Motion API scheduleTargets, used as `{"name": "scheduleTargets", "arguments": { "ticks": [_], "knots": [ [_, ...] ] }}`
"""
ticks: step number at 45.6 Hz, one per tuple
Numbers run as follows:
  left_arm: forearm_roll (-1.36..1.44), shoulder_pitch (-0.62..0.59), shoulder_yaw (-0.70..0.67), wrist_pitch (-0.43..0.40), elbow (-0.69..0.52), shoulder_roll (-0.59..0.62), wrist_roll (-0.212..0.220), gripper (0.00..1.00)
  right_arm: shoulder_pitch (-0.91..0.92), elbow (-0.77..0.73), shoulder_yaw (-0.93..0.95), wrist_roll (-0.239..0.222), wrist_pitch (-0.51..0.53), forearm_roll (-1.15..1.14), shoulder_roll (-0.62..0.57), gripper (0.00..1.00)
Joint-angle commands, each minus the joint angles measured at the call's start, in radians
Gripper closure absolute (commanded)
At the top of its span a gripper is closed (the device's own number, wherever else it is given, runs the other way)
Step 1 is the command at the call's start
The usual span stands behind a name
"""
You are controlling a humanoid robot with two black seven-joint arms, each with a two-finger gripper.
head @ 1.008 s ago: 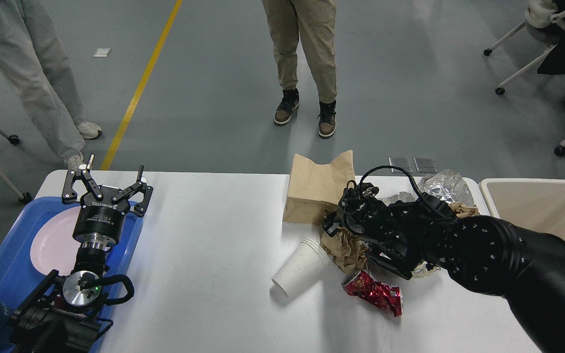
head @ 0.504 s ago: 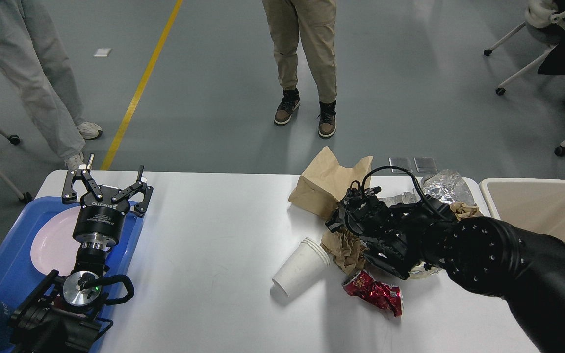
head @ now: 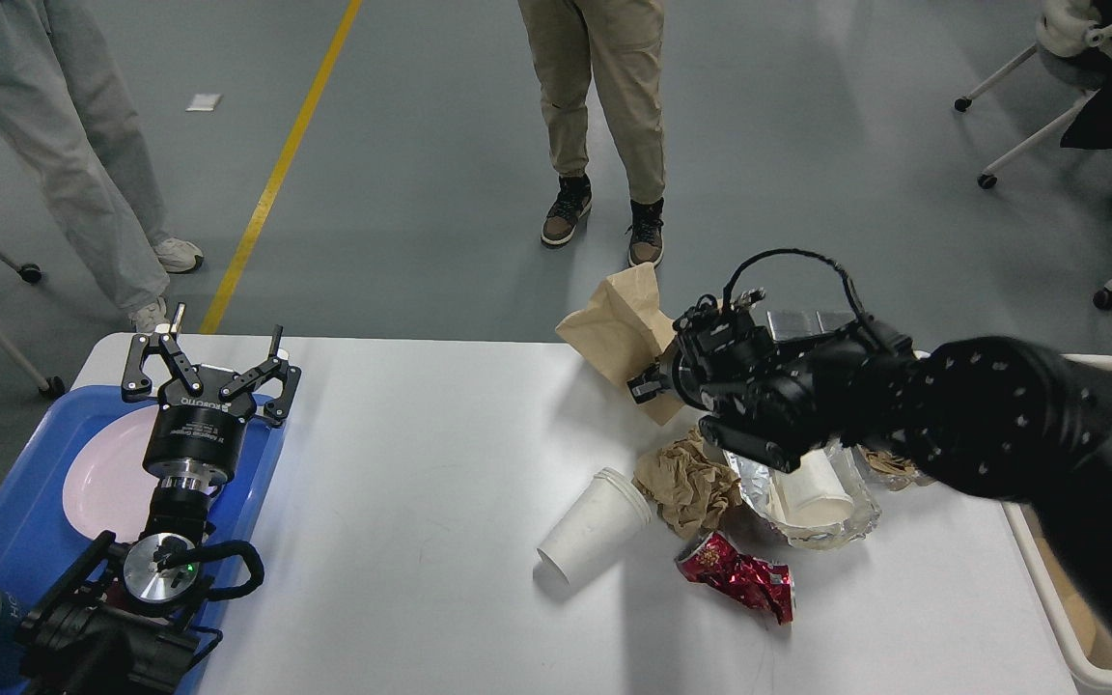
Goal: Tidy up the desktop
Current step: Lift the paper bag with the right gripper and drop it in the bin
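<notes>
The white desktop (head: 402, 502) carries litter on its right half. A white paper cup (head: 595, 526) lies on its side, next to crumpled brown paper (head: 686, 478), a crushed red can (head: 737, 576) and a foil sheet with a white cup (head: 812, 492) in it. My right gripper (head: 653, 381) is shut on the lower corner of a brown paper bag (head: 614, 328), which hangs tilted above the table's far edge. My left gripper (head: 211, 359) stands open and empty over the blue tray (head: 6, 541).
A pink plate (head: 102, 483) lies in the blue tray at the left. The beige bin (head: 1058, 618) sits at the table's right end, mostly hidden by my right arm. Two people (head: 604, 116) stand beyond the far edge.
My right gripper has lifted the brown paper bag off the table, up and toward the far edge, uncovering the foil and white cup. The left arm has not moved.
</notes>
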Motion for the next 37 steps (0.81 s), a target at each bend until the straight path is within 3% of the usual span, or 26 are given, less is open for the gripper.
{"name": "scheduleTargets", "arguments": {
  "ticks": [1, 7, 18, 23, 29, 37],
  "knots": [
    [0.0, 0.0, 0.0, 0.0, 0.0, 0.0, 0.0, 0.04, 0.169, 0.146, -0.003, 0.0, 0.115, 0.185, -0.08, 1.0],
    [0.0, 0.0, 0.0, 0.0, 0.0, 0.0, 0.0, 0.04, 0.381, 0.267, -0.019, 0.003, 0.303, 0.32, -0.189, 1.0],
    [0.0, 0.0, 0.0, 0.0, 0.0, 0.0, 0.0, 0.04, 0.7, 0.464, -0.095, 0.011, 0.604, 0.348, -0.411, 1.0],
    [0.0, 0.0, 0.0, 0.0, 0.0, 0.0, 0.0, 0.04, 0.824, 0.606, -0.188, 0.041, 0.632, 0.348, -0.484, 1.0],
    [0.0, 0.0, 0.0, 0.0, 0.0, 0.0, 0.0, 0.04, 0.984, 0.753, -0.375, 0.16, 0.633, 0.354, -0.499, 1.0],
    [0.0, 0.0, 0.0, 0.0, 0.0, 0.0, 0.0, 0.04, 1.097, 0.862, -0.567, 0.198, 0.632, 0.42, -0.496, 1.0]
  ]
}}
